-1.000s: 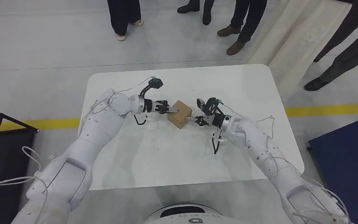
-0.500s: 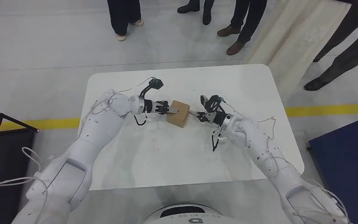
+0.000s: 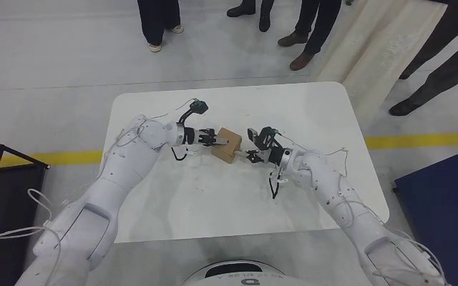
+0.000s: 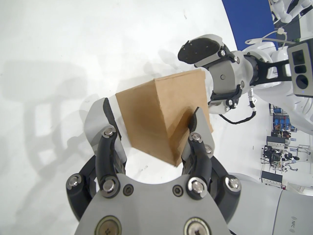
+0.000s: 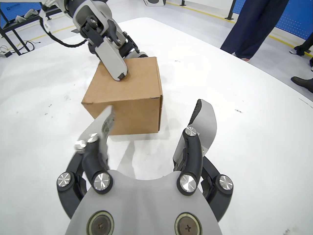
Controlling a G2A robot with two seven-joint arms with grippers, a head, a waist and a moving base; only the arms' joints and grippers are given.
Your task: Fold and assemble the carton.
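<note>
A brown carton (image 3: pixel 228 145), closed into a cube, sits near the middle of the white table (image 3: pixel 215 207). My left gripper (image 3: pixel 210 137) is shut on the carton (image 4: pixel 146 128), one finger (image 4: pixel 110 113) on each of two opposite sides. In the right wrist view the left gripper (image 5: pixel 117 72) presses on the carton's (image 5: pixel 132 94) top face. My right gripper (image 5: pixel 156 112) stands open at the carton's opposite side, one finger (image 5: pixel 106 118) close against a side face and the other (image 5: pixel 204 113) past the corner. From above, the right gripper (image 3: pixel 250 151) is beside the carton.
Open table surface lies in front of the carton and toward both ends. Several people's legs (image 3: pixel 159 21) stand on the floor beyond the table's far edge; a trouser leg (image 5: pixel 254 18) is near the table's rim. A yellow floor line (image 3: pixel 415 139) runs past the right end.
The right gripper drew back a little from the carton, then came close to it again, still open. The left gripper kept its hold and the carton barely shifted.
</note>
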